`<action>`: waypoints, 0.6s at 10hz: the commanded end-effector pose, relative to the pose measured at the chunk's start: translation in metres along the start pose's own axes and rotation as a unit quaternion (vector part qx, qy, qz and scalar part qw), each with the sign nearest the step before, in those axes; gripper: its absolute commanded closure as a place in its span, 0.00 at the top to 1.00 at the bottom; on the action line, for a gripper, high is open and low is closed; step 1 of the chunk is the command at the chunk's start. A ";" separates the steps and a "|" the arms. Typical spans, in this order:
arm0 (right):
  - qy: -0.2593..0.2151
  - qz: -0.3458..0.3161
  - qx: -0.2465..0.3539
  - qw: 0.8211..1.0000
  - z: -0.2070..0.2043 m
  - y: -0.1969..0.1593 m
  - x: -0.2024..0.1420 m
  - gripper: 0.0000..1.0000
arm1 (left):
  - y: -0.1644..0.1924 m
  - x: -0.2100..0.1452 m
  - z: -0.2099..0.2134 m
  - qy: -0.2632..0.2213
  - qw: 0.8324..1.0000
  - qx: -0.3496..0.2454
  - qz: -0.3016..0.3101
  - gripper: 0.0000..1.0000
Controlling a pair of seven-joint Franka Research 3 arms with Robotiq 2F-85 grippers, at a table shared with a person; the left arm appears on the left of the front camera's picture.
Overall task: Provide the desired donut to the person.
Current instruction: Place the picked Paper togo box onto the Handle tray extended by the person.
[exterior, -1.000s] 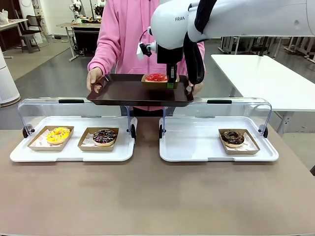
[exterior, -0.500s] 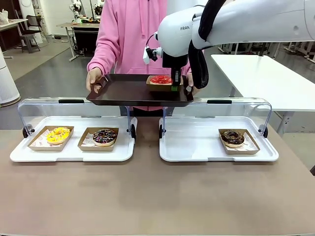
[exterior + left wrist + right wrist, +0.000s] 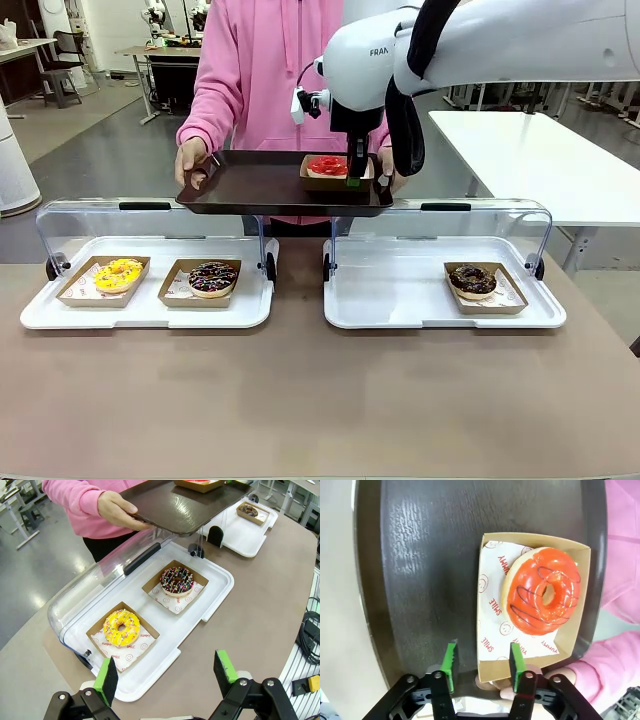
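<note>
Red-glazed donut [image 3: 542, 592], dark squiggles, lies flat, hole up, in its box [image 3: 540, 539]. Your left gripper [image 3: 166, 669] and right gripper [image 3: 483, 655] have jaws wide, holding nothing.

— How much of the person [image 3: 255, 70] shows from the front?
— Neck down; the top edge cuts off the rest.
— And the hand [image 3: 487, 683]?
— Mostly visible at the tray's edge.
— The donut box [image 3: 202, 486]?
— Clipped by the left wrist view's top edge.

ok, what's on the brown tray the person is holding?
One cardboard boat holding a red-glazed donut on printed paper, open right pincer above its edge. Paper beneath the donut is partly covered.
</note>
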State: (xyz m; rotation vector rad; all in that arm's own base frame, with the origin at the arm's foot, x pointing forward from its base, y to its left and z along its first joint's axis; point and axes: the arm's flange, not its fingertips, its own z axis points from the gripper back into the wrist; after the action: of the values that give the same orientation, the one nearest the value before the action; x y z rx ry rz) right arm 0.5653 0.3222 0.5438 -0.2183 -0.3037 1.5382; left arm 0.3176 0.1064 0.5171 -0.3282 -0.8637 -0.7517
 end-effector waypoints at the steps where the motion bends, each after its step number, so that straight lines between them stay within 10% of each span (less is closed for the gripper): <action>1: -0.021 0.017 0.023 0.999 0.008 0.009 -0.009 0.96 | 0.000 0.001 0.001 -0.003 1.000 -0.002 0.009 1.00; 6: -0.043 0.020 0.054 0.997 0.023 0.014 -0.020 1.00 | 0.000 0.001 0.001 -0.003 1.000 -0.002 0.009 1.00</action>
State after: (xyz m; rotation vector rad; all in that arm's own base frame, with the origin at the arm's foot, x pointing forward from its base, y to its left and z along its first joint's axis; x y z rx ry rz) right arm 0.5504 0.3103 0.5658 -0.1033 -0.2886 1.5841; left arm 0.3176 0.1064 0.5171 -0.3282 -0.8637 -0.7517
